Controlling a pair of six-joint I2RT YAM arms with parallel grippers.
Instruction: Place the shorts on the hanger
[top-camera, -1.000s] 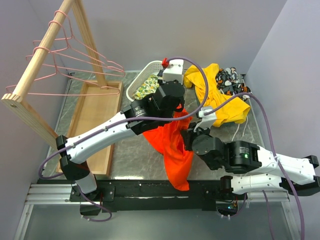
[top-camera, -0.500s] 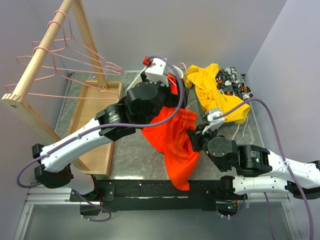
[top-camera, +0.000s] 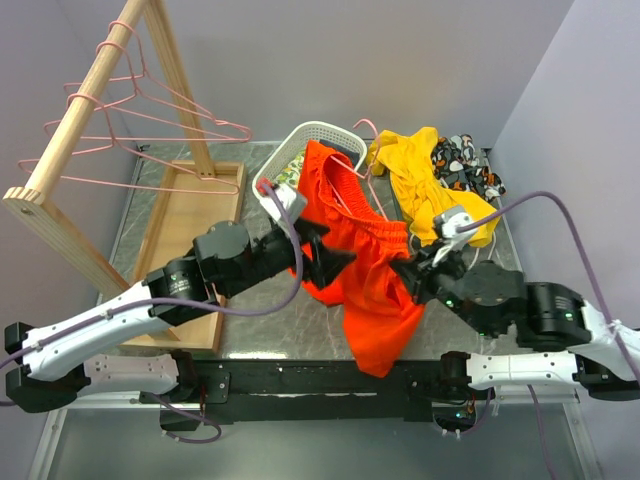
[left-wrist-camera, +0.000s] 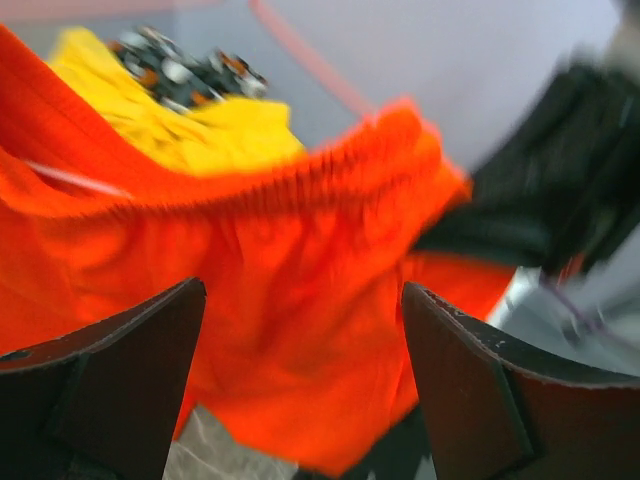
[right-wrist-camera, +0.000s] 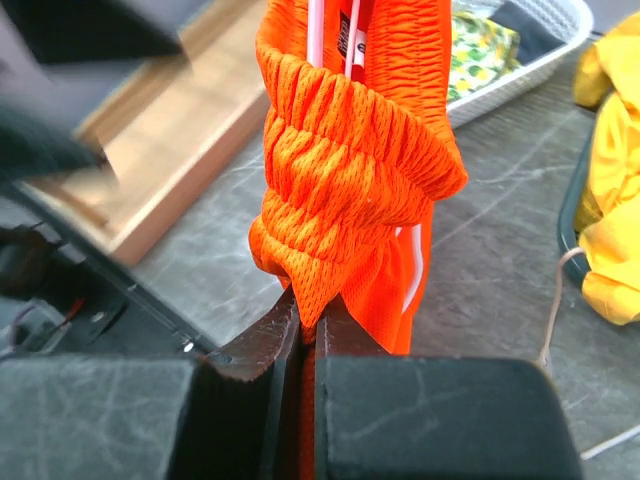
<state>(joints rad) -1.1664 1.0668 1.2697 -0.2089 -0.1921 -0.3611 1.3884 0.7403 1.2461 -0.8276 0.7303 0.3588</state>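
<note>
Orange shorts (top-camera: 365, 262) pinched in right tool (right-wrist-camera: 300, 312), just beyond spread left tool (left-wrist-camera: 302, 292)

The shorts (top-camera: 365, 270) hang before the basket (top-camera: 280, 155), rack (top-camera: 78, 110) at left.

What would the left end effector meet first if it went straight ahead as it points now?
The shorts, hanging right in front of the open left end effector; blur hides how near they are.

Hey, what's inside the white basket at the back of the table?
A lemon-print cloth shows inside the white basket. The orange shorts, held up in front of it, cover much of the inside, but a dark blue-grey cloth in there can also be seen.
</note>
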